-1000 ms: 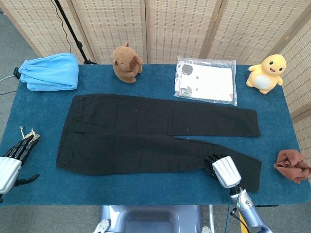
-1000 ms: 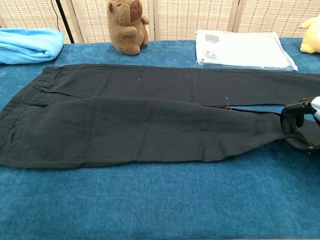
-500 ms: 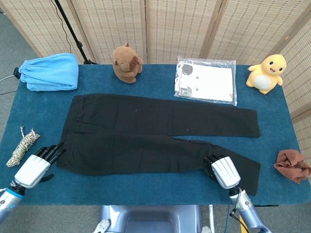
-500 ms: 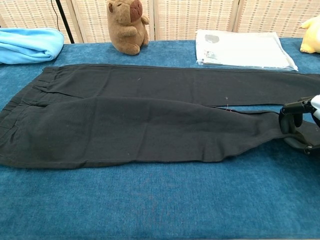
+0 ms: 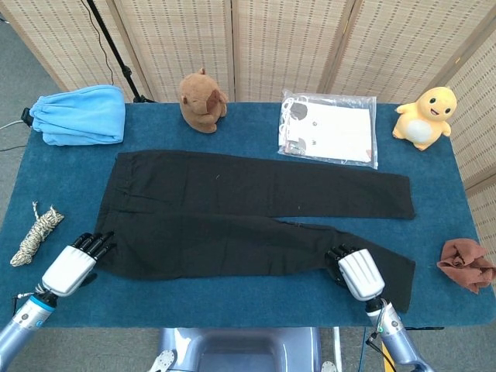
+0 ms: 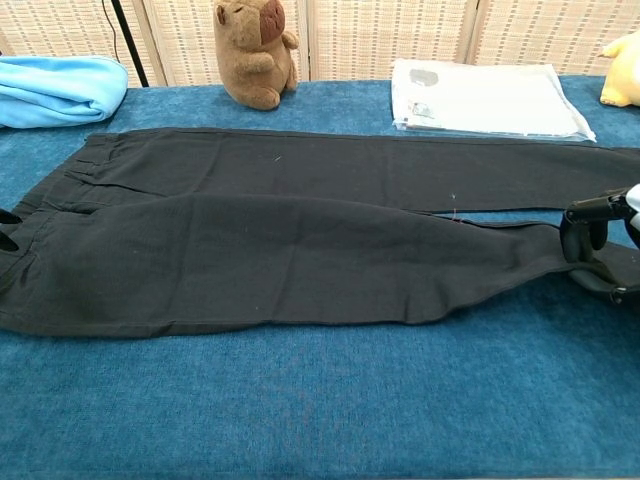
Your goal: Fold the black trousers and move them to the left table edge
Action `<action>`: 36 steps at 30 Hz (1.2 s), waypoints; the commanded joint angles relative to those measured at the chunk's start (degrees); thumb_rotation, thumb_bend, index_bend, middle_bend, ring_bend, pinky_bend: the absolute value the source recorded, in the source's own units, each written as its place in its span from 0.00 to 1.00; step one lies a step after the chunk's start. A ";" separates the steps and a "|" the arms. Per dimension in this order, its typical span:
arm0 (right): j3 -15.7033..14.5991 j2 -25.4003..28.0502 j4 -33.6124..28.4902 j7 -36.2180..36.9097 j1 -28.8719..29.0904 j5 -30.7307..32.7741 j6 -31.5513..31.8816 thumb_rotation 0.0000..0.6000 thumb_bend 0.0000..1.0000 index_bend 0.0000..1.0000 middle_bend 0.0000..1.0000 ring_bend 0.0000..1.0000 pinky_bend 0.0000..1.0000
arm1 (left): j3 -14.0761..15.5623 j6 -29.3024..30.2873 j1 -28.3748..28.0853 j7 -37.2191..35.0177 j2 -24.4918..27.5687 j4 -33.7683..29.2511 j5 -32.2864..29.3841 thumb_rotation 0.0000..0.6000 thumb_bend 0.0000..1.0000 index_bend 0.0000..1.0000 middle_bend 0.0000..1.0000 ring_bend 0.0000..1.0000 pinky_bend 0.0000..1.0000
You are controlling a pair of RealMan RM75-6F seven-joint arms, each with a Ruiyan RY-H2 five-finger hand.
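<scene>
blue cloth [image 5: 80,115], bear [image 5: 202,100], duck [image 5: 424,117], rope [image 5: 34,233].

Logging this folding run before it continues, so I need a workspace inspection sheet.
Surface: blue table cloth.
Job's things: black trousers flat, unfolded, legs rightward.
Clutter: blue cloth, brown plush, plastic packet, yellow plush, rope bundle, red-brown rag.
Robot hands: left robot hand at waistband corner; right robot hand on near leg; grip unclear.
Cables: black lead near stand.
Surroundings: woven screens.
</scene>
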 commanded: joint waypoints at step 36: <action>0.19 0.52 -0.85 0.95 -0.02 0.44 -0.02 1.00 0.70 0.60 0.60 0.54 0.72 | 2.00 1.09 -2.04 -2.74 -5.74 6.36 -3.12 1.00 0.47 0.60 0.51 0.48 0.44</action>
